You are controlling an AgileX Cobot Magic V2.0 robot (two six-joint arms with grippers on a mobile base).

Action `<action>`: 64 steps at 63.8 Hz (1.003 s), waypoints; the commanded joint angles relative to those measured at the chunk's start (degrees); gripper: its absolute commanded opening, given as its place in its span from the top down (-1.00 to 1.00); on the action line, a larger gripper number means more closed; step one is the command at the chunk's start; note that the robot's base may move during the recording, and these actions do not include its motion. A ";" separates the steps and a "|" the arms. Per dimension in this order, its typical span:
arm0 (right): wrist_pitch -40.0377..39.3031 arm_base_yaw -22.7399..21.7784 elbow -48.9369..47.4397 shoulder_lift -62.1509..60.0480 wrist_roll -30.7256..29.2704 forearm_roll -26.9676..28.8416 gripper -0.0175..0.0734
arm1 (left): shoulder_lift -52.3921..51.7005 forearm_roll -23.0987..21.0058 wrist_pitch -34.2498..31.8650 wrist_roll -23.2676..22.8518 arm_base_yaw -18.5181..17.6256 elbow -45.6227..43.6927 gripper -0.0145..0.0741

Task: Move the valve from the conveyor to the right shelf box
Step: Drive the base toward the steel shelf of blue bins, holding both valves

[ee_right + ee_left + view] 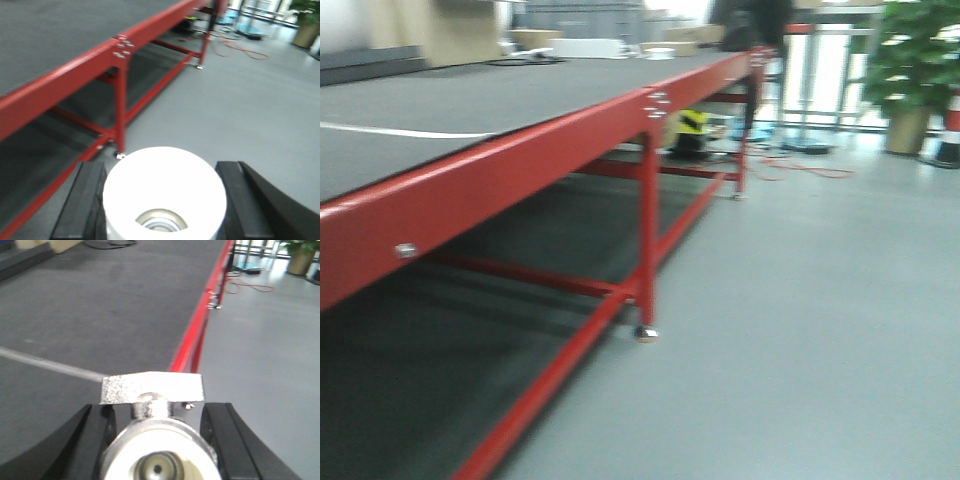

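My left end effector (159, 415) clamps a valve (152, 389) by the table (100, 305) edge. My right end effector (161, 170) clamps a second valve (165, 182). Both look stiff, probably weighty and smooth, so they are best squeezed across the round middle.

The long counter (470, 110) runs from the near left away to the far end, its dark grey belt crossed by a thin white line (405, 130) and edged by a red frame (520, 165) on red legs (648, 230) joined by low crossbars. Beneath its far part sits a yellow-and-black object (692, 124), too blurred to name, and pale shapes (585, 47) lie at the belt's far end. On the grey floor (820, 330) to the right an orange cable (810, 170) trails, near a potted green plant (910, 60).
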 commanded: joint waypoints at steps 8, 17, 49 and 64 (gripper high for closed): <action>-4.34 -0.11 -0.55 -0.77 -0.42 0.06 0.97 | -0.57 -0.45 -3.39 -0.19 0.23 -0.56 0.92; -4.34 -0.11 -0.55 -0.77 -0.42 0.06 0.97 | -0.57 -0.45 -3.39 -0.19 0.23 -0.56 0.92; -4.34 -0.11 -0.55 -0.77 -0.42 0.06 0.97 | -0.57 -0.45 -3.39 -0.19 0.23 -0.56 0.92; -4.34 -0.11 -0.55 -0.77 -0.42 0.06 0.97 | -0.57 -0.45 -3.39 -0.19 0.23 -0.56 0.92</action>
